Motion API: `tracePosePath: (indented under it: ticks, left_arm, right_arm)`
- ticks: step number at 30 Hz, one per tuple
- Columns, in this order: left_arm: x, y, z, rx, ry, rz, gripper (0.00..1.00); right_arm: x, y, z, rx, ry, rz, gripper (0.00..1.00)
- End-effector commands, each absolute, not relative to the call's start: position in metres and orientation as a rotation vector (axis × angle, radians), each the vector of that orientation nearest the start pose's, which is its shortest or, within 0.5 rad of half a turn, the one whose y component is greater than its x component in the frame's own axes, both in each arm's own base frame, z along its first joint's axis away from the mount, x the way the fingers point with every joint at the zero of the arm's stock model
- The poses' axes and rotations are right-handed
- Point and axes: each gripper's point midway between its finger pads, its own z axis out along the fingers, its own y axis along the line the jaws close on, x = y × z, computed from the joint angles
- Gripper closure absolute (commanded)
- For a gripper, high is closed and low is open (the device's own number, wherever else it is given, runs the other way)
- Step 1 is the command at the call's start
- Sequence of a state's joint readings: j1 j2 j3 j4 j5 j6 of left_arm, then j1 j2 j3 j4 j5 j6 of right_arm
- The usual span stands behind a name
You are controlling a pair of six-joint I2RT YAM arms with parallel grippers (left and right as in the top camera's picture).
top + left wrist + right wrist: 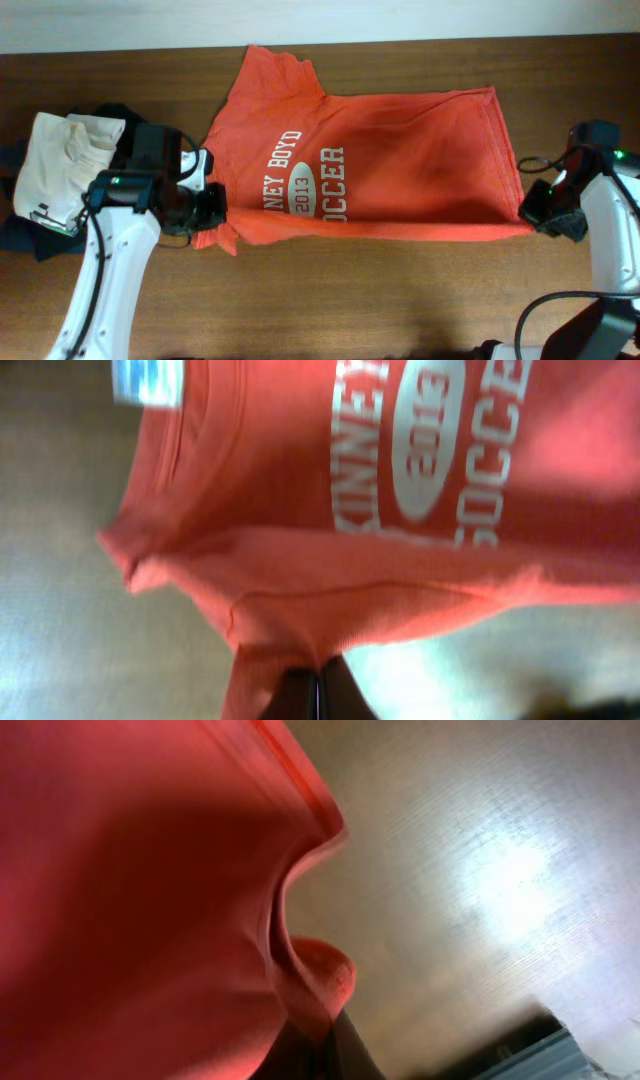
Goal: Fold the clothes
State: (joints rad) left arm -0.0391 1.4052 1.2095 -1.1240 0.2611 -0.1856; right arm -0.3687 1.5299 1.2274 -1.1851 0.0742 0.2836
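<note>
White arm links (112, 275), black cables (550, 298), green LEDs (113, 180), dark fingers (340, 702).

Left arm (110, 250) and right arm (610, 225) have jaws clamped.

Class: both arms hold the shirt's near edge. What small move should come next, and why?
Probably lower both grippers together and carry that edge toward the far one. The left gripper pinches the shirt by its sleeve end, the right gripper its hem corner; the shirt lies spread flat, lettering up, so a lengthwise fold seems due.
</note>
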Motion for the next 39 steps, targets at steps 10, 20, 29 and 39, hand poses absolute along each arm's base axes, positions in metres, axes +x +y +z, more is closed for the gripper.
tracePosePath:
  ticks: [10, 20, 29, 39]
  left_arm:
    - [0.399, -0.055, 0.067, -0.255, 2.768, -0.406, 1.0]
    - [0.393, -0.054, 0.064, -0.262, 2.797, -0.401, 0.05]
    - [0.317, -0.022, 0.025, -0.352, 3.081, -0.101, 0.06]
    - [0.289, -0.016, -0.015, -0.357, 3.106, -0.053, 0.77]
  right_arm:
    - [0.372, -0.128, 0.075, 0.806, 2.666, -0.063, 0.96]
    - [0.365, -0.133, 0.056, 0.832, 2.719, -0.121, 0.23]
    - [0.303, -0.13, 0.021, 0.903, 2.901, -0.268, 0.59]
    - [0.29, -0.135, 0.017, 0.936, 2.916, -0.347, 0.86]
